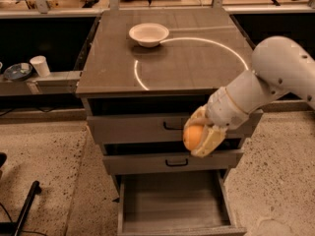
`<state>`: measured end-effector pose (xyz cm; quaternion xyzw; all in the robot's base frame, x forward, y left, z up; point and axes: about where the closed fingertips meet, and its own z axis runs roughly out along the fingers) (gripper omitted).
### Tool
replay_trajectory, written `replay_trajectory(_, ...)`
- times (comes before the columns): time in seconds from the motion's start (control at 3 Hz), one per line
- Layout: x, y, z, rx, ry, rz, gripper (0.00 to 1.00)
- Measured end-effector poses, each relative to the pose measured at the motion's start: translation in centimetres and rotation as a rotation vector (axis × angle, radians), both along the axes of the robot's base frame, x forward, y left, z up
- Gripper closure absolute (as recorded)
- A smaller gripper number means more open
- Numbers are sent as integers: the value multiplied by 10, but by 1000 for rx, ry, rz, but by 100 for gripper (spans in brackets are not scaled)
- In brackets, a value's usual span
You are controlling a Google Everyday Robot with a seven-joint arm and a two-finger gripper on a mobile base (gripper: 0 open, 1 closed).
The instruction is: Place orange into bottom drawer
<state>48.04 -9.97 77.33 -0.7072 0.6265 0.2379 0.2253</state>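
Gripping orange (pixel 192 136), end effector (pixel 201 135) before drawers.

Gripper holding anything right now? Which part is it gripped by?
Yes: the gripper holds the orange, fingers clamped across its sides, in the air before the cabinet front, above the open bottom drawer.

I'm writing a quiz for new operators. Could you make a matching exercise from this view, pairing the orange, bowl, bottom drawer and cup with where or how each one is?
Things
1. orange
2. bowl
3. bottom drawer
4. cup

Place or state
A. pulled open
B. on the cabinet top
C. on the low ledge at far left
D. held in the gripper, in front of the closed drawers

Pairs: 1-D, 2-B, 3-A, 4-C
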Motion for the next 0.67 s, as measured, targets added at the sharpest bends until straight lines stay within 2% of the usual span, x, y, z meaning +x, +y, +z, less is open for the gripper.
replay_trajectory(0.33, -7, 7, -6, 3, 26, 23, 100)
replay_trajectory(0.67, 5, -7, -25, -73, -14, -50, 100)
